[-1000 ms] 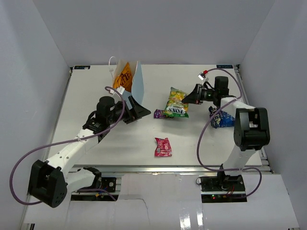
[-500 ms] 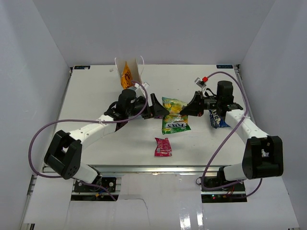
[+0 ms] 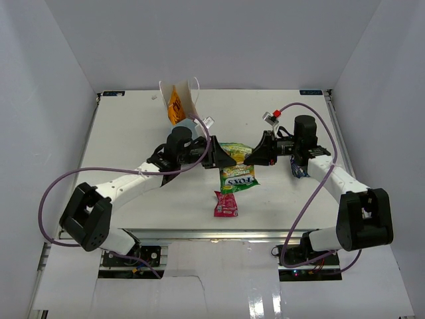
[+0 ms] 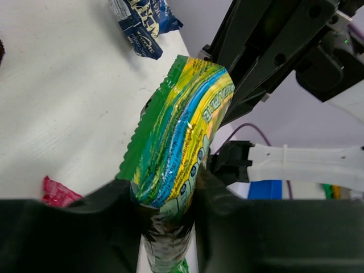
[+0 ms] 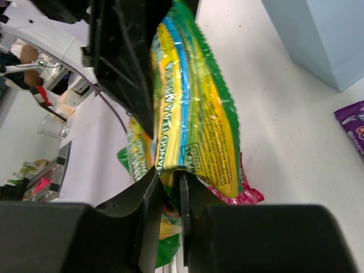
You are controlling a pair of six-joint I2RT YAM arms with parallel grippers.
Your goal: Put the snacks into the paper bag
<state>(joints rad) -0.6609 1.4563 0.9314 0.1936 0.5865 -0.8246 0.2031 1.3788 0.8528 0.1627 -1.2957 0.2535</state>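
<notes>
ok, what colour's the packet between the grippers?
Packet: yellow and green with blue stripes; best in left wrist view.

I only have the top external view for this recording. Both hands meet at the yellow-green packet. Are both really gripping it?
Observer: Yes for the left. In the left wrist view the left hand is shut on one end of the yellow-green packet.
Reviewer: And the right?
Observer: The right wrist view shows the right hand pinching the packet's side between closed fingers.
Reviewer: I can't find the purple packet from above.
Observer: The purple packet lies on the table at the right edge of the right wrist view, close to the base of the paper bag but apart from it.
</notes>
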